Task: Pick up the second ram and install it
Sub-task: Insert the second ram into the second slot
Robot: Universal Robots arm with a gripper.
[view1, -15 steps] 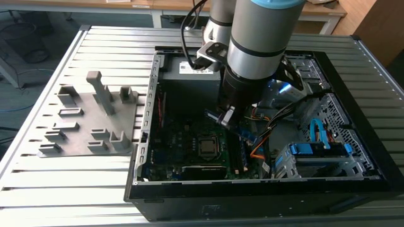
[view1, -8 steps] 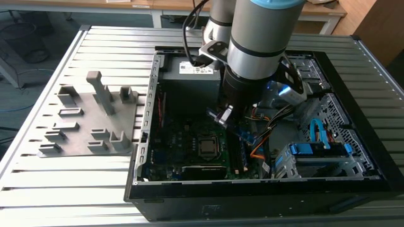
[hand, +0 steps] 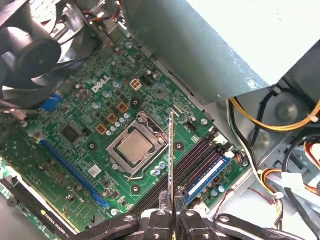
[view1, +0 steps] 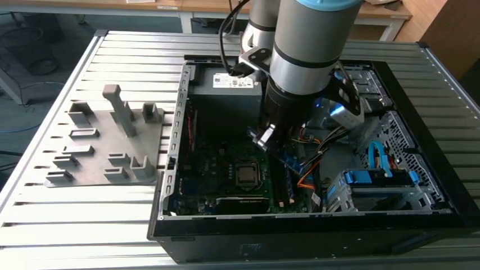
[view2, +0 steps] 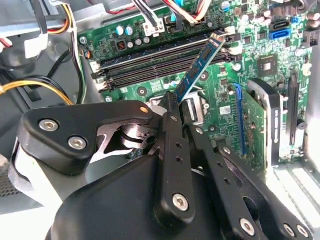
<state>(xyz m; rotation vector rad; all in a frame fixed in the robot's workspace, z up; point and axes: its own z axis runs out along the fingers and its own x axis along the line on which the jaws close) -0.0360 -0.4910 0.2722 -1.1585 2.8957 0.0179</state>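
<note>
My gripper (view1: 271,139) is inside the open computer case (view1: 172,169), shut on the second ram (view1: 291,163). This is a thin green stick with a blue label. In the second wrist view the ram (view2: 200,67) slants out from the gripper (view2: 177,107), its far end over the black memory slots (view2: 150,60). The first wrist view shows the ram (hand: 171,150) edge-on, rising from the gripper (hand: 172,200) above the motherboard (hand: 75,150), beside the slots (hand: 192,162). Another blue-labelled stick (hand: 210,175) sits in the outermost slot.
The processor socket (hand: 135,147) lies close to the slots. A fan (hand: 35,50), the power supply (view1: 225,84) and cable bundles (hand: 270,120) crowd the case. An upright expansion card (view2: 255,125) stands nearby. A grey fixture with posts (view1: 105,146) rests on the table at the exterior view's left.
</note>
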